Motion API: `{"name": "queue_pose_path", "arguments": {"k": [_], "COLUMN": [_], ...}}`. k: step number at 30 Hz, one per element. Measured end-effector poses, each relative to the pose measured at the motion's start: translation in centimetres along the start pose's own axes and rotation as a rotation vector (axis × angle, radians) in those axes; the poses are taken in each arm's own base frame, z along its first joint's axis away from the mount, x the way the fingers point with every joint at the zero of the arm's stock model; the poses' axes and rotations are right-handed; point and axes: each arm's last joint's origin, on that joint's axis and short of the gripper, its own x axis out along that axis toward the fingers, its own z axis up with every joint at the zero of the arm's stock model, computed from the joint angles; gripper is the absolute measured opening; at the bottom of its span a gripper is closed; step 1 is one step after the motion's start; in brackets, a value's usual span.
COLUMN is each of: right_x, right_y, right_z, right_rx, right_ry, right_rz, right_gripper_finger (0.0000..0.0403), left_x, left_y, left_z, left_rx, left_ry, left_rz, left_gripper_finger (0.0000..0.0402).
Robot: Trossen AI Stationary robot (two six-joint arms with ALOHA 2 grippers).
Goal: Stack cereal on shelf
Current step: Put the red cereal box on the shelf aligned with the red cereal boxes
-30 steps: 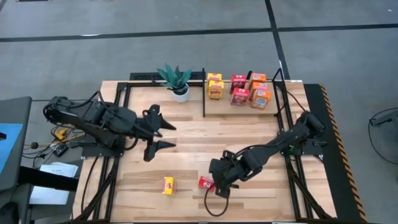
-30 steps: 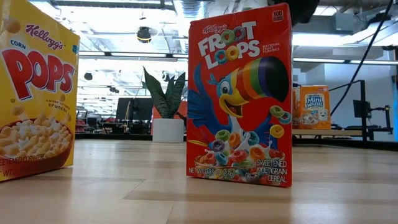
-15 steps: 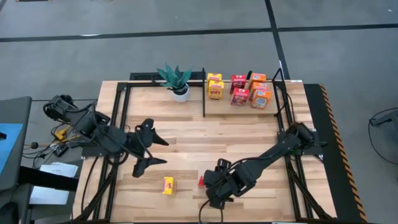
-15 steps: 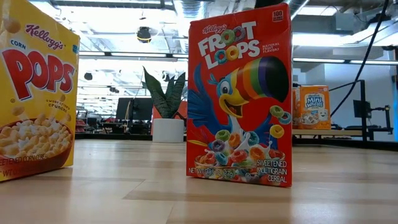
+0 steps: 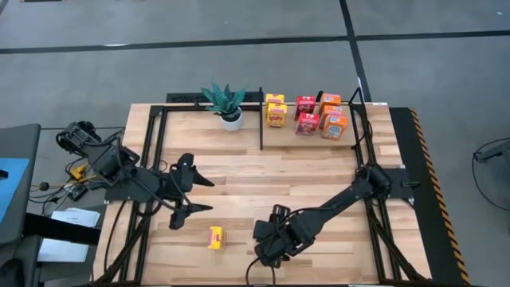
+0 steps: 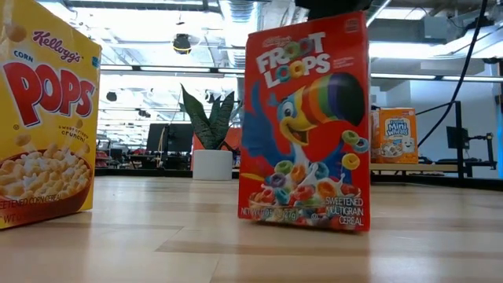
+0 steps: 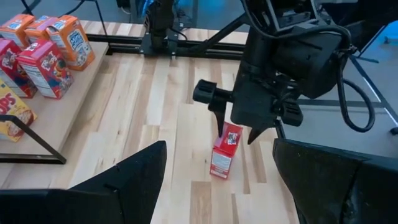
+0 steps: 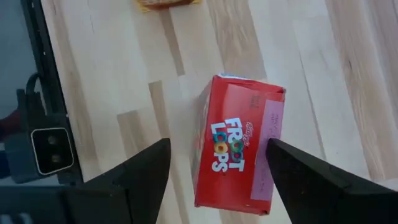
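A red Froot Loops cereal box (image 6: 306, 126) stands upright on the table near its front edge. In the high view my right gripper (image 5: 267, 243) hides it. That gripper is open and points down, with a finger on each side of the box's top (image 7: 231, 129). A yellow Corn Pops box (image 5: 215, 237) stands to its left. My left gripper (image 5: 194, 195) hangs open over the table's left half, holding nothing. Several more cereal boxes (image 5: 307, 115) stand on the shelf (image 5: 291, 135) at the far right. My right gripper comes at the red box from above, its open fingers astride the box's upper end. One finger (image 8: 292, 168) lies against the box's narrow side (image 8: 273, 134); a gap shows between the other finger (image 8: 146, 171) and the box. The box stands on the table, a little turned.
A potted green plant (image 5: 225, 104) stands at the far edge, left of the shelf's black post (image 5: 261, 119). Black rails (image 5: 147, 159) run along the table's left and right sides. Bare wood lies between the arms and the shelf.
My right gripper has gone toward the table's near left and come over the red box, tipping more steeply downward. The box has turned a little and shifted on the table. My left gripper has swung toward the near left edge.
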Motion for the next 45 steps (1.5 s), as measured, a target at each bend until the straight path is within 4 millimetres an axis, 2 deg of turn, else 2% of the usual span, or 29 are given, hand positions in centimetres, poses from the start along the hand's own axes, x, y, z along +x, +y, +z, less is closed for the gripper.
{"name": "queue_pose_path", "arguments": {"k": [4, 16, 35, 39, 45], "right_x": [-0.7, -0.8, 0.1, 1.2, 1.1], "right_y": [-0.3, -1.1, -1.7, -1.9, -1.9], "right_z": [0.2, 0.6, 1.4, 0.9, 0.9], "right_rx": [0.011, 0.041, 0.079, 0.101, 0.109], "right_ry": [-0.007, 0.009, -0.011, 0.005, 0.006], "right_rz": [0.008, -0.009, -0.008, -0.021, -0.021], "right_gripper_finger": [0.0291, 0.0291, 0.0291, 0.0291, 0.0291], "left_x": [0.0, 0.0, 0.0, 0.0, 0.0], "left_y": [0.0, 0.1, 0.2, 0.2, 0.2], "left_z": [0.0, -0.3, -0.5, -0.5, -0.6], "left_rx": [0.005, 0.031, 0.038, 0.036, 0.039], "left_ry": [0.002, 0.026, 0.048, 0.049, 0.054], "left_rz": [0.001, 0.009, 0.025, 0.025, 0.027], "left_gripper_finger": [0.0286, 0.0286, 0.0286, 0.0286, 0.0286]}}
